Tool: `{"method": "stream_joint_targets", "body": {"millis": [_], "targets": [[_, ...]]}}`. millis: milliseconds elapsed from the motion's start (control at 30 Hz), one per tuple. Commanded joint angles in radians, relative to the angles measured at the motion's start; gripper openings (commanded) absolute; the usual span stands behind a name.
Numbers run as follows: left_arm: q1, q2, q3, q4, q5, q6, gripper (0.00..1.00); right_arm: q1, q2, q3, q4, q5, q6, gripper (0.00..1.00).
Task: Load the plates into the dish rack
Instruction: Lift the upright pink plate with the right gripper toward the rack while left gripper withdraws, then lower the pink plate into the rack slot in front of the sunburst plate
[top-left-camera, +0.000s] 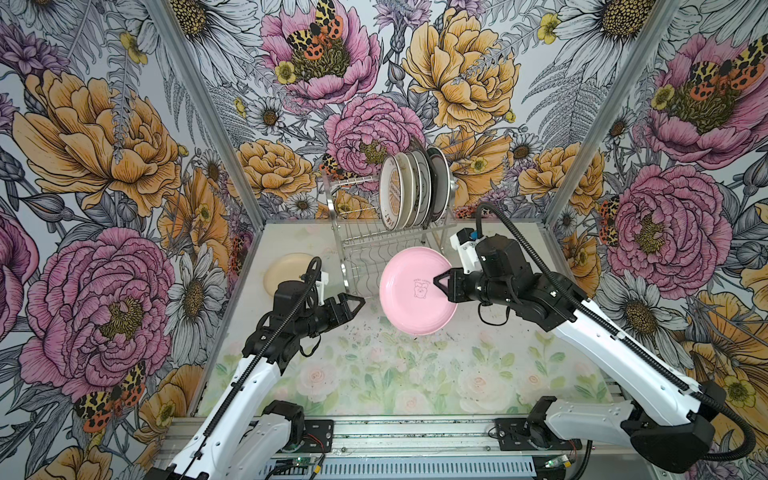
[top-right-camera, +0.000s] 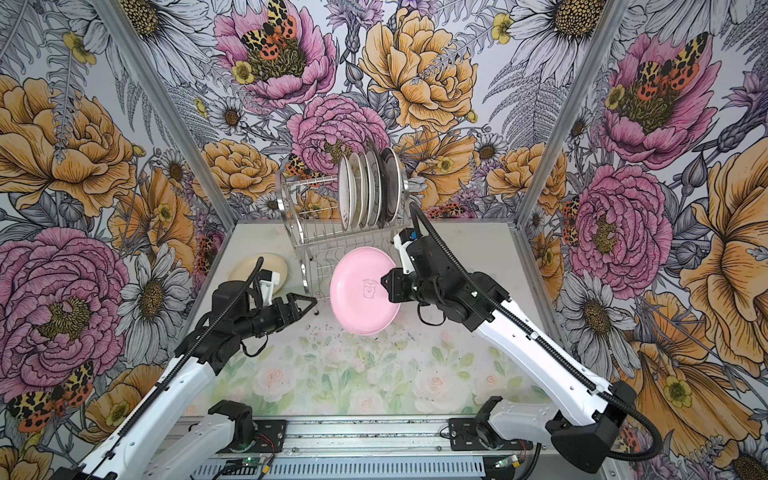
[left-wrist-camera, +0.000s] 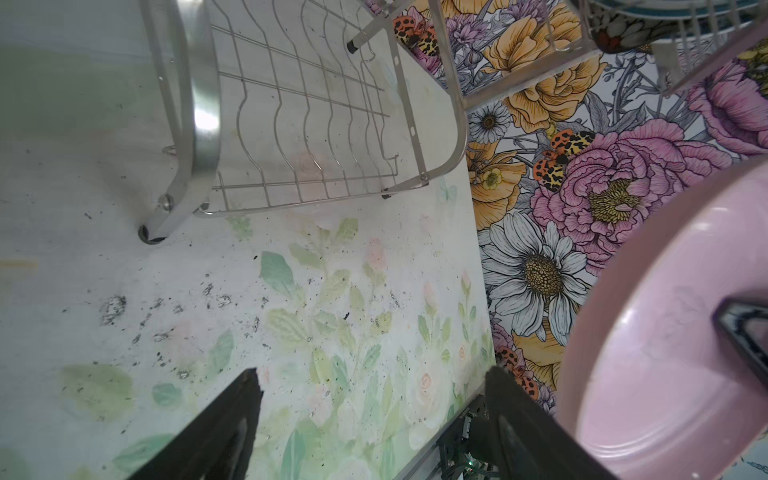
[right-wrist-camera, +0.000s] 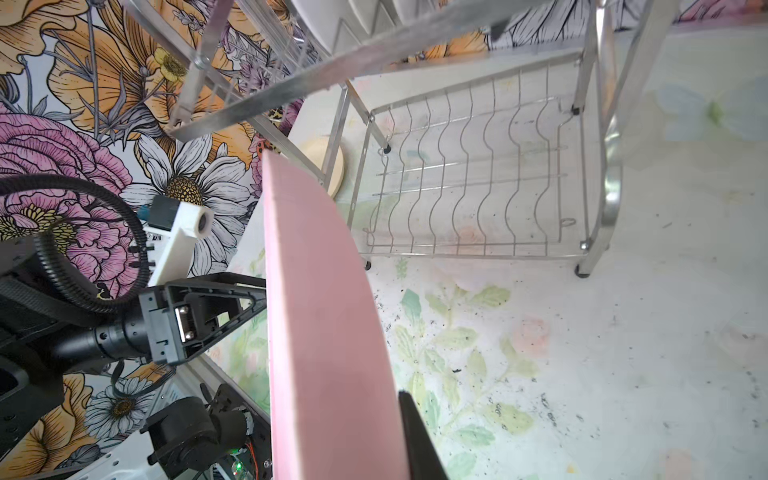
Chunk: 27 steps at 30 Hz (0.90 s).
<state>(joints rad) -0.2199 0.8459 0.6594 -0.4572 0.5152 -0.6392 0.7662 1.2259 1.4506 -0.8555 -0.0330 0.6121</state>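
Pink plate (top-left-camera: 411, 291), on edge and pinched at its rim by my right gripper (top-left-camera: 438, 282), hangs just in front of the dish rack (top-left-camera: 361, 241), whose bare lower tier lies behind it; my left gripper (top-left-camera: 358, 302) sits beside its face, fingers spread, empty.

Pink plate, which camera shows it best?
The top views: both show the pink plate almost whole, its face and small printed figure clear, the right gripper pinching its rim. The left wrist view shows only part; the right wrist view sees it nearly edge-on.
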Motion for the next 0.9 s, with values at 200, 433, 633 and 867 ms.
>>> {"method": "stream_joint_targets", "body": {"millis": [200, 433, 633, 867], "targets": [[0.026, -0.034, 0.026, -0.066, -0.058, 0.06, 0.88, 0.165, 0.137, 0.376, -0.206, 0.377, -0.078, 0.03], [0.032, -0.069, 0.008, -0.078, -0.052, 0.065, 0.92, 0.186, 0.328, 0.708, -0.273, 0.481, -0.174, 0.03], [0.034, -0.091, -0.004, -0.093, -0.055, 0.067, 0.93, 0.191, 0.52, 0.981, -0.273, 0.607, -0.269, 0.03], [0.046, -0.107, -0.014, -0.098, -0.049, 0.066, 0.95, 0.195, 0.756, 1.337, -0.269, 0.743, -0.357, 0.02]]}}
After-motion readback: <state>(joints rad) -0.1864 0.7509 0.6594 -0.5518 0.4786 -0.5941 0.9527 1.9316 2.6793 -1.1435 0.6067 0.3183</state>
